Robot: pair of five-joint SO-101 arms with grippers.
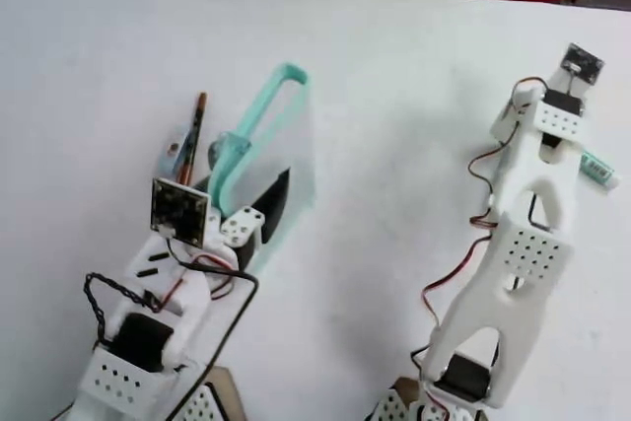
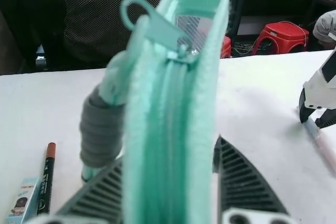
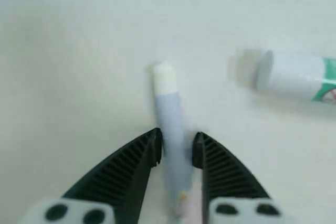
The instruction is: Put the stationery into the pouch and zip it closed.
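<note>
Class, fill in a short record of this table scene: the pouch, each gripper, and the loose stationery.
pouch: teal, held on edge
left gripper: jaws shut on pouch
right gripper: at a pale pen lying on the table
beside pouch: brown pencil, small blue box
near right gripper: glue stick, lying down

The mint-green cloth pouch (image 2: 168,145) has a fuzzy, woven edge and a smooth plastic zip pull (image 2: 160,30). The black plastic jaws are matt and ribbed. The lavender plastic pen (image 3: 170,114) looks smooth, the white bench (image 3: 79,51) matt.
</note>
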